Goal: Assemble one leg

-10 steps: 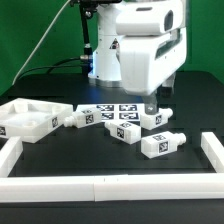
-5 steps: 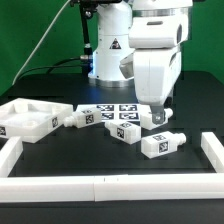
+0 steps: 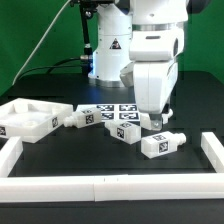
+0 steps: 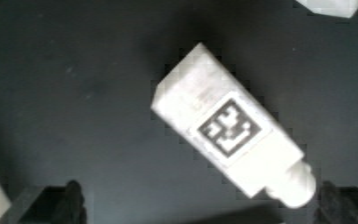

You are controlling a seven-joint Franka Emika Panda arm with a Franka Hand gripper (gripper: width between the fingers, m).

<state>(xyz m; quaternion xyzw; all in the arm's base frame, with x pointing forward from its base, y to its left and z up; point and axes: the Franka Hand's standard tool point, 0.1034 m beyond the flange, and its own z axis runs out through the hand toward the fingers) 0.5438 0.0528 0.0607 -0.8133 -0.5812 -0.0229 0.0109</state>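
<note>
A white leg (image 4: 229, 125) is pictured lying flat on the dark surface (image 4: 69, 80) beneath the gripper (image 4: 211, 205), whose fingers (image 4: 60, 200) are spread wide apart above one end of it. In the exterior view, the marker board (image 3: 118, 108) and another leg (image 3: 163, 143) are seen close by.

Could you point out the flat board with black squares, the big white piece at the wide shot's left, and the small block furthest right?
marker board (image 3: 113, 109), exterior view, its tagged top face.
big white piece (image 3: 26, 118), exterior view, its upper surface.
small block (image 3: 160, 144), exterior view, its tagged side.
</note>
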